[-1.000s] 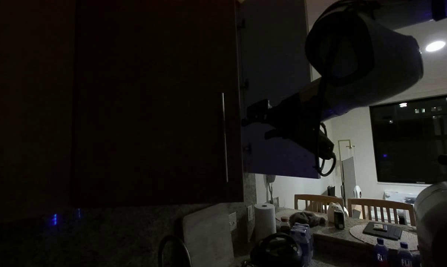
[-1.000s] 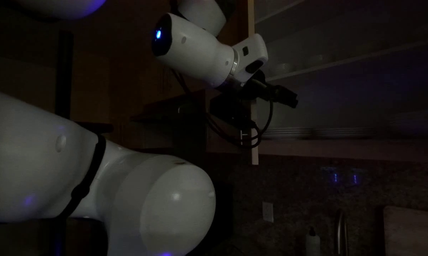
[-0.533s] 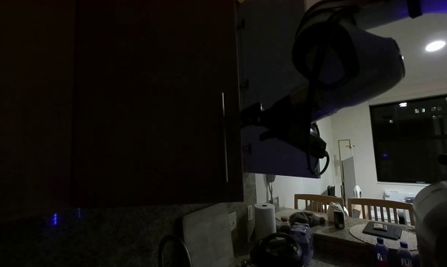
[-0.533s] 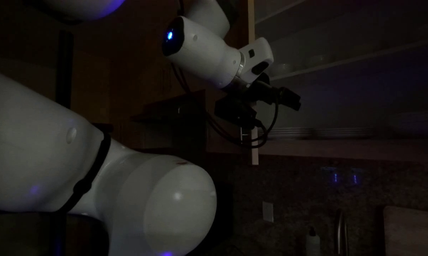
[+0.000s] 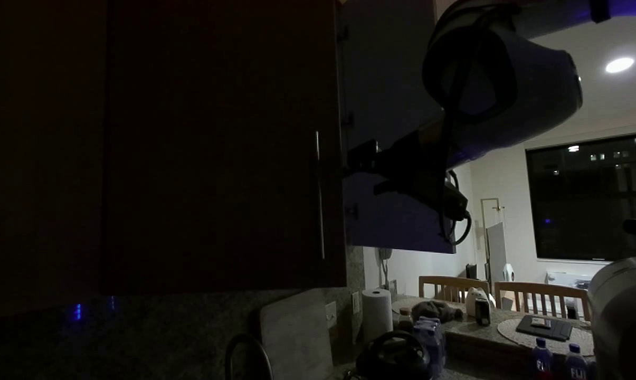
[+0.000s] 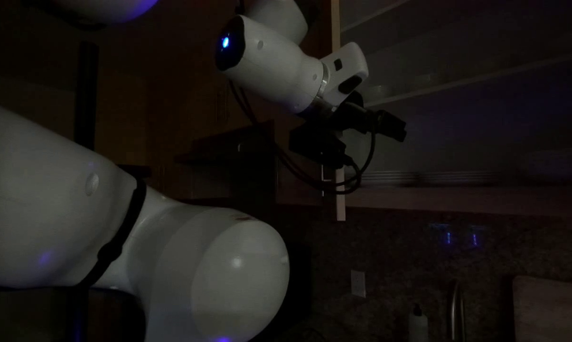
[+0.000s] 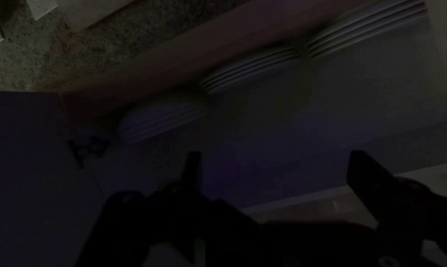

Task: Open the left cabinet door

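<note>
All views are dim. In the wrist view, the tool (image 7: 275, 157) is a soft-edged black silhouette, and a violet cast tints the cabinet wall (image 7: 234, 163) beyond it. In an exterior view, a ceiling light (image 5: 619, 65) glares white beyond the tool, while the left cabinet door (image 5: 217, 158) beside it is nearly black. In an exterior view, a blue light (image 6: 226, 42) glows on the arm (image 6: 276, 66) behind the tool; blue glints (image 6: 448, 237) streak the backsplash (image 6: 390, 256) below it.
</note>
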Robot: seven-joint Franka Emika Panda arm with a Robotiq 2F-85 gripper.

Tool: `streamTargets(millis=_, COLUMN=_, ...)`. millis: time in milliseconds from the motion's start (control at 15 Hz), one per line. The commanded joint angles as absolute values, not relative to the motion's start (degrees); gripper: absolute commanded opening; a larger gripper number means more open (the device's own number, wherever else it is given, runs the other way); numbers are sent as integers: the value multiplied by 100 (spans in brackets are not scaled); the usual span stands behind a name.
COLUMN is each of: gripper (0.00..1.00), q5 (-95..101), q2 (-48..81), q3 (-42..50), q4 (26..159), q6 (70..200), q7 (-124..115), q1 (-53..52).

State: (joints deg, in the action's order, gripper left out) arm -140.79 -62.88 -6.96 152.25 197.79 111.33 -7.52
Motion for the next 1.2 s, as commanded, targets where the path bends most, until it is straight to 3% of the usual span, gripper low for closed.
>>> streamTargets(millis=0, gripper=100, q5=-13851, q2=-6369, q3=-270, q4=15037, q6=19811, q7=11297, q1=-892)
streamTargets(millis=467, gripper=100, q5=-13820, q2=-4959, q3=208, q4=13895, q6=19851, q7=11587, q1=-1123)
streamTargets(millis=1133, gripper=100, q5=-13897, q2=-3836, q3=-198, q4=13260, q6=19860, q7=12144, q1=-1190)
